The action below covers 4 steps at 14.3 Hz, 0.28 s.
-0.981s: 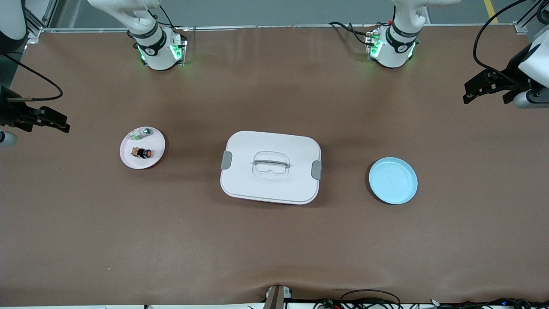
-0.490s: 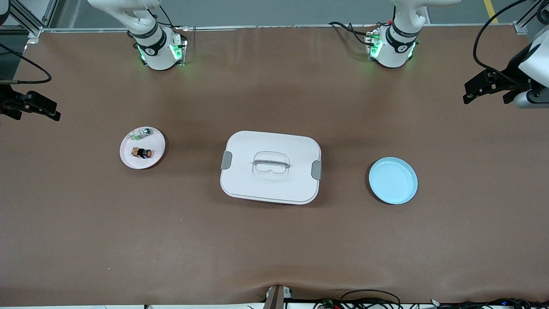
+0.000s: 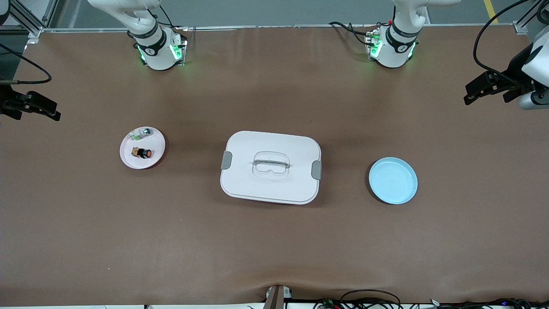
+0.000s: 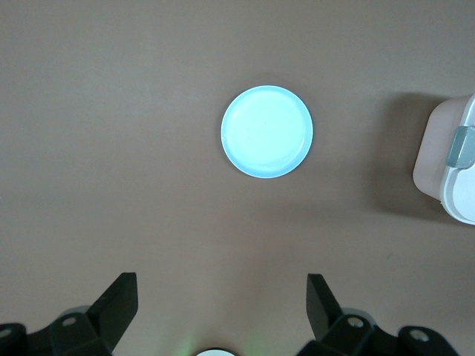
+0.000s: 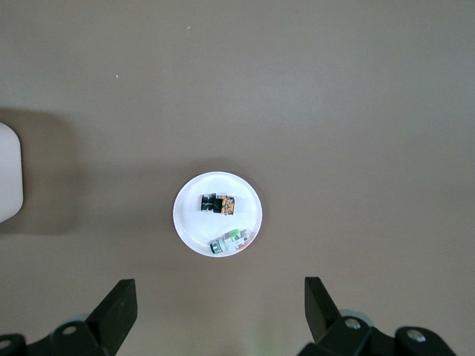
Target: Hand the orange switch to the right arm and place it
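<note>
Front view: tiny orange-capped black switch (image 3: 142, 152) lies on the round white plate (image 3: 156, 140); left gripper (image 3: 484, 88) and right gripper (image 3: 36, 107) hang high, jaws apart. Risk: pinching the neighbouring greenish-silver part (image 3: 142, 133) instead.

Saw table cover (image 3: 274, 240): matt brown, smooth, slightly wrinkled at near edge. White lidded box (image 3: 271, 167): looked like smooth satin plastic, grey clips, grey handle. Blue plate (image 3: 393, 180): smooth, faint sheen. White plate (image 3: 128, 159): smooth, plastic-looking. Orange switch (image 3: 143, 152): I noted black body, glossy orange cap. Small clear part (image 3: 141, 134): translucent, greenish-silver glint.
</note>
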### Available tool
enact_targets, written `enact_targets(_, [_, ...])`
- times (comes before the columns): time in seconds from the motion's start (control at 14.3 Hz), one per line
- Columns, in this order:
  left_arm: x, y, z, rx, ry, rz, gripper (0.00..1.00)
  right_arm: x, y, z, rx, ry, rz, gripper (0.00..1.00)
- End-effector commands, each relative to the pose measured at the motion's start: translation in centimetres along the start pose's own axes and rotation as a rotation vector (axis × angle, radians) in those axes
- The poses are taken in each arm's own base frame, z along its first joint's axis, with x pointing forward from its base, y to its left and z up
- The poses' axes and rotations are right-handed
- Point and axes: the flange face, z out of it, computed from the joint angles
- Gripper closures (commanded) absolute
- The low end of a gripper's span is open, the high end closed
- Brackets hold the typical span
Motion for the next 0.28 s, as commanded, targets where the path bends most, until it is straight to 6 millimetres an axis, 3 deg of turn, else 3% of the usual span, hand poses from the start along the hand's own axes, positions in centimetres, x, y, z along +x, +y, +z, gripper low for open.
enact_targets(0.0, [-0.46,0.09,-0.23,0.018,0.001,-0.007,0.0,-0.34,-0.16,-0.55,0.014,-0.001,0.012,0.0])
enact_targets(0.21, [-0.46,0.16,-0.23,0.02,0.001,0.006,0.0,-0.67,-0.22,-0.94,0.014,0.004,0.011,0.0])
